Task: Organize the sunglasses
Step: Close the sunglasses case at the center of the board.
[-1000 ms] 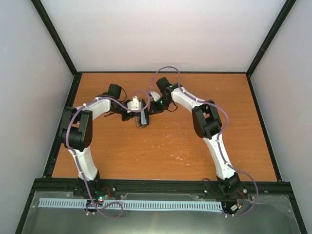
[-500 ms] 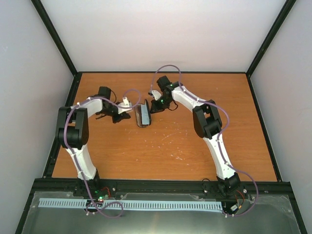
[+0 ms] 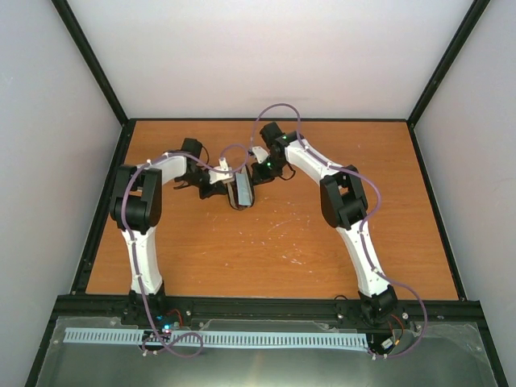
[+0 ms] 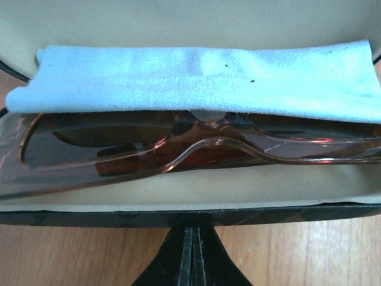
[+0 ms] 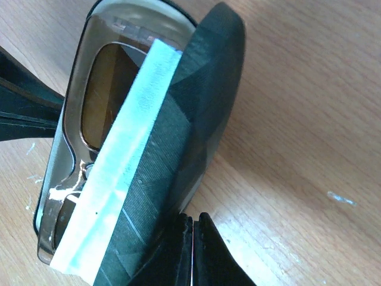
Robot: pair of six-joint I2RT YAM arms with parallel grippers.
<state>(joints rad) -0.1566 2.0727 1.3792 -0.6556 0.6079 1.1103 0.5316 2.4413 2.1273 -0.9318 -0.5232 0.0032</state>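
The sunglasses (image 4: 196, 149), with reddish-brown lenses, lie inside the open black glasses case (image 4: 178, 215). The pale blue cloth (image 4: 196, 77) is draped over their far side. In the top view the case (image 3: 239, 192) sits at mid-table between both grippers. My left gripper (image 4: 196, 256) is shut, its tips against the case's near rim. My right gripper (image 5: 191, 250) is shut, its tips against the outside of the raised lid (image 5: 196, 101). The right wrist view also shows the sunglasses (image 5: 107, 89) and the cloth's edge (image 5: 119, 173).
The wooden table (image 3: 322, 242) is bounded by a black frame (image 3: 258, 305) and white walls. Both arms meet at the case near the back middle. Small white scuff marks (image 3: 282, 222) show on the wood.
My left gripper drew back to the left, away from the case, then came back against it. The right arm has barely moved.
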